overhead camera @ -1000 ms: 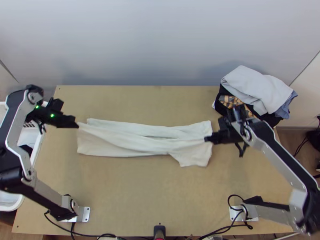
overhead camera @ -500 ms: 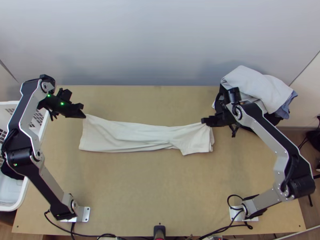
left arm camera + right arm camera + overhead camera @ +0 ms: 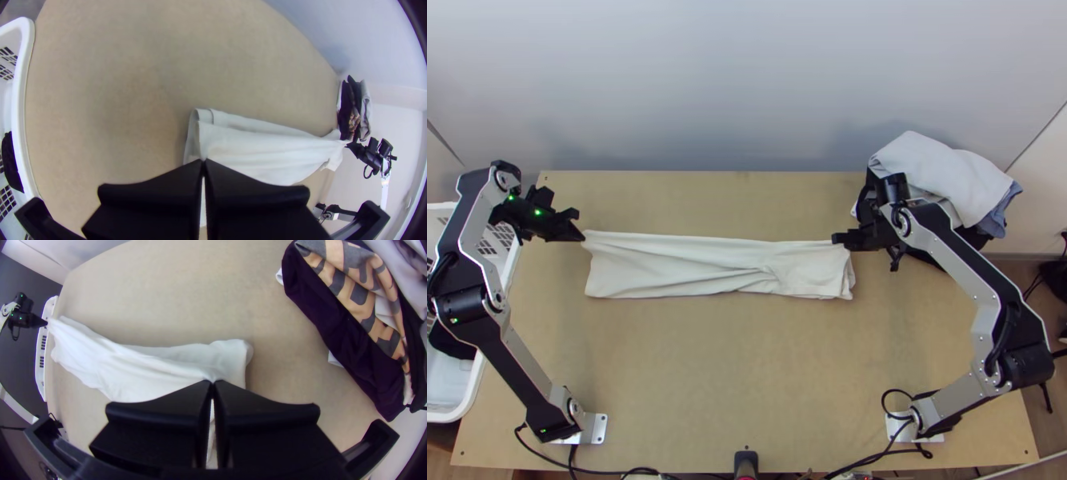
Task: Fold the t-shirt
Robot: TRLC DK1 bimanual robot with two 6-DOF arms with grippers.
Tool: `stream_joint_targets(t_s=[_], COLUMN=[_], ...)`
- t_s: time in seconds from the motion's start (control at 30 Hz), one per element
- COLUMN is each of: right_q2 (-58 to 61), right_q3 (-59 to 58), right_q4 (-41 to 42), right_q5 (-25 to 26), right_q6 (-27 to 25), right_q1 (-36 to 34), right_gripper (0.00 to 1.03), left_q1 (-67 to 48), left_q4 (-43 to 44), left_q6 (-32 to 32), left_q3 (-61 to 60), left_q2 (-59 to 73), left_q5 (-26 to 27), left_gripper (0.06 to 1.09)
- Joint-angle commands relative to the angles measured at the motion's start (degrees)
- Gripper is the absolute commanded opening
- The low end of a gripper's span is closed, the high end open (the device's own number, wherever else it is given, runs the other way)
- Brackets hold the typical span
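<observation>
Right wrist view: patterned garment [image 3: 356, 284] near white t-shirt [image 3: 133, 373]. T-shirt between left gripper [image 3: 582, 238] and right gripper [image 3: 835, 238], both clenched on opposite ends.

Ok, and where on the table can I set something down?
Bare wood lies between the shirt and the arms' bases, and a narrower strip between the shirt and the wall. It is crowded at the right pincer, beside the clothes pile.

Arms: two, left arm [image 3: 459, 232] and right arm [image 3: 1015, 320]; base plates [image 3: 597, 430]: two; white t-shirt [image 3: 643, 260]: one; table [image 3: 707, 376]: one; white basket [image 3: 20, 98]: one; dark cloth [image 3: 10, 164] in basket: one; garment heap [image 3: 939, 176]: one, piece count unclear.
</observation>
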Motion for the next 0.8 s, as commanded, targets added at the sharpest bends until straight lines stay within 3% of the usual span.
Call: stream_joint_targets(t_s=[0.0,0.03,0.23,0.3,0.4,0.57,0.63,0.77], right_q2=[-2.38,-3.26,-15.56,-20.04,-25.84,-31.56,-32.52,-33.31], right_q3=[-1.75,-1.92,-2.18,-2.27,-3.94,-8.69,-8.51,-4.29], right_q4=[-1.54,-2.5,-2.94,-4.52,-8.04,-11.82,-12.87,-14.1], right_q5=[0.41,0.5,3.14,3.14,3.14,2.79,-0.11,-11.54], right_q6=[0.62,1.32,4.93,6.33,8.97,12.57,14.51,18.9], right_q1=[0.01,0.09,-0.43,-0.52,-0.52,0.97,1.85,-1.05], right_gripper=[0.58,0.99,0.99,0.99,0.99,0.99,0.99,0.99], left_q1=[-0.07,-0.43,3.35,5.99,8.19,11.44,11.26,9.68], left_q4=[0.11,0.02,4.06,3.18,3.27,7.14,9.78,17.07], left_q6=[2.66,3.45,5.03,9.16,16.98,20.59,20.23,16.89], left_q3=[-5.1,-6.25,-11.96,-15.3,-23.03,-29.71,-31.73,-34.2], left_q2=[-3.56,-4.88,-14.02,-15.42,-17.09,-15.42,-14.63,-11.91], left_q5=[0.3,0.22,6.46,9.71,9.8,15.6,16.83,17.09], left_gripper=[0.74,1.06,1.04,1.04,1.04,1.04,1.04,1.04])
